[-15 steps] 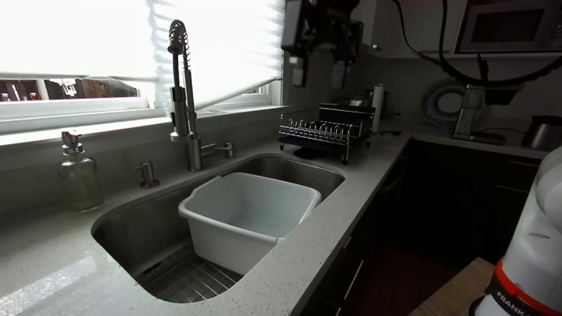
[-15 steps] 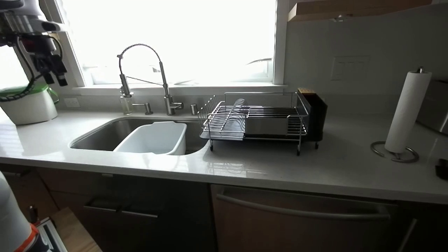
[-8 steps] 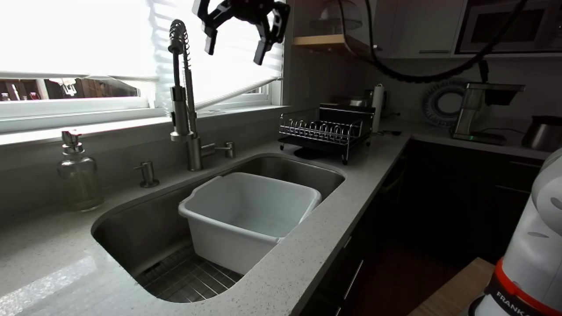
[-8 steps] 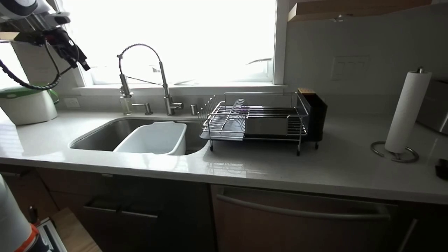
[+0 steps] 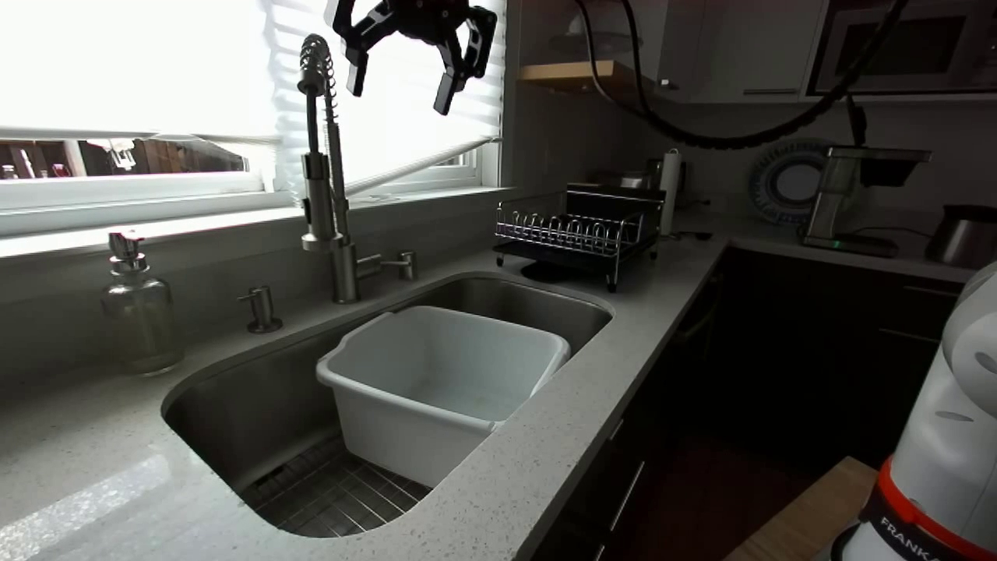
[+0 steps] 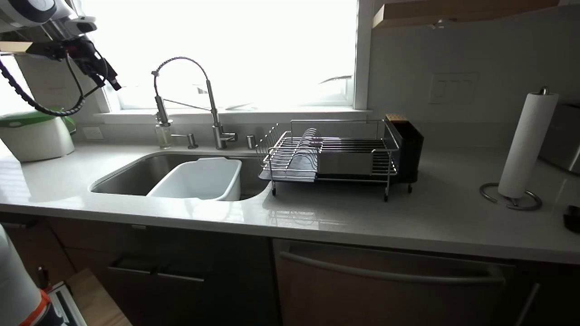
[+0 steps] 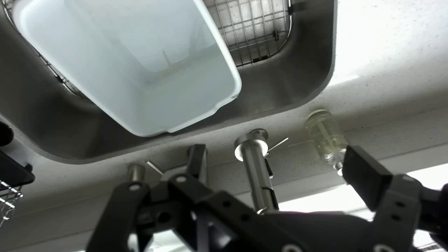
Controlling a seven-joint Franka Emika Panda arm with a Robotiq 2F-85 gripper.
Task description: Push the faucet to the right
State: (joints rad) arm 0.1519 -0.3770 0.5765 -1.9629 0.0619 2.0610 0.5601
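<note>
The faucet is a tall silver-grey tap with a coiled-spring arch, standing behind the sink. It shows in both exterior views, by its spray head (image 5: 318, 204) and its upright stem (image 6: 215, 113). In the wrist view its spray head (image 7: 257, 171) appears between the fingers but beyond them. My gripper (image 5: 400, 93) is open and empty, up high near the faucet's arch. In an exterior view the gripper (image 6: 110, 85) hangs left of the arch with a gap between them. It also shows open in the wrist view (image 7: 276, 161).
A white tub (image 5: 444, 366) sits in the steel sink (image 5: 234, 413). A glass soap bottle (image 5: 140, 323) and a small dispenser (image 5: 263, 310) stand behind the sink. A dish rack (image 6: 344, 160) stands beside it. The window (image 6: 272, 59) is behind the faucet.
My gripper has moved closer to the faucet and tilted, leftward in an exterior view and rightward in another. Most of this came in the earlier half second. The faucet has not moved.
</note>
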